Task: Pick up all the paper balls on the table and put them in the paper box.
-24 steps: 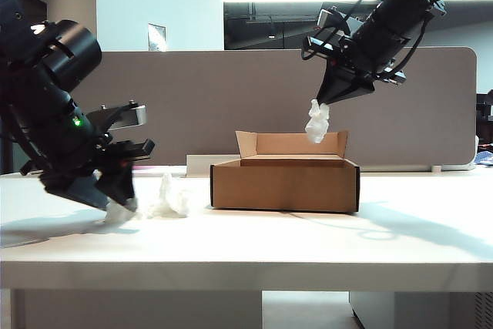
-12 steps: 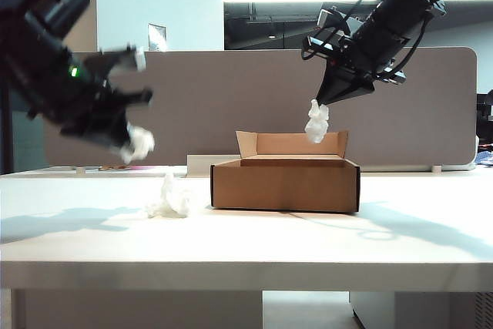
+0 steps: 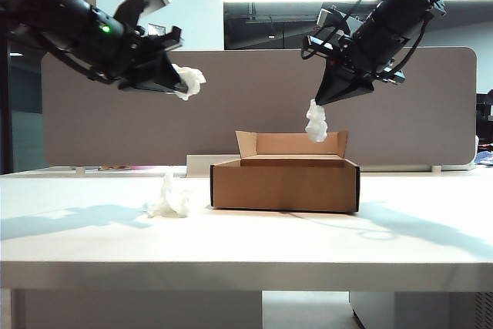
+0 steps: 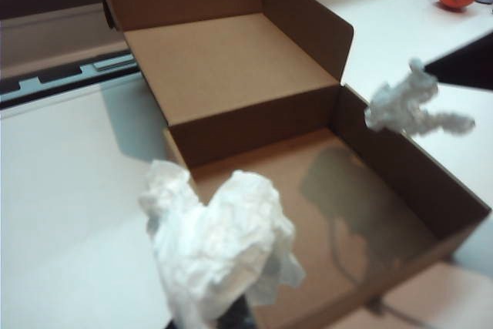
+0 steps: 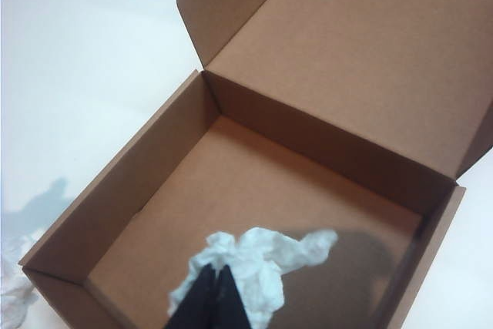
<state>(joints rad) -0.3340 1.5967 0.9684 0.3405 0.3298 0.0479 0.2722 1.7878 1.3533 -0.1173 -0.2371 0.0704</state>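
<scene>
No legible text, label, brand, number or sign on anything in view.

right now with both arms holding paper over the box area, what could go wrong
1. The left gripper holds its paper ball left of the paper box; released here, it would likely land on the table.
2. The right gripper's ball hangs from the fingertips and might cling on release.
3. A third ball on the table could be missed.

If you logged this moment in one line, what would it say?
left pincer: shut on paper ball, raised left of paper box | right pincer: shut on second ball above box | third ball: on table
</scene>
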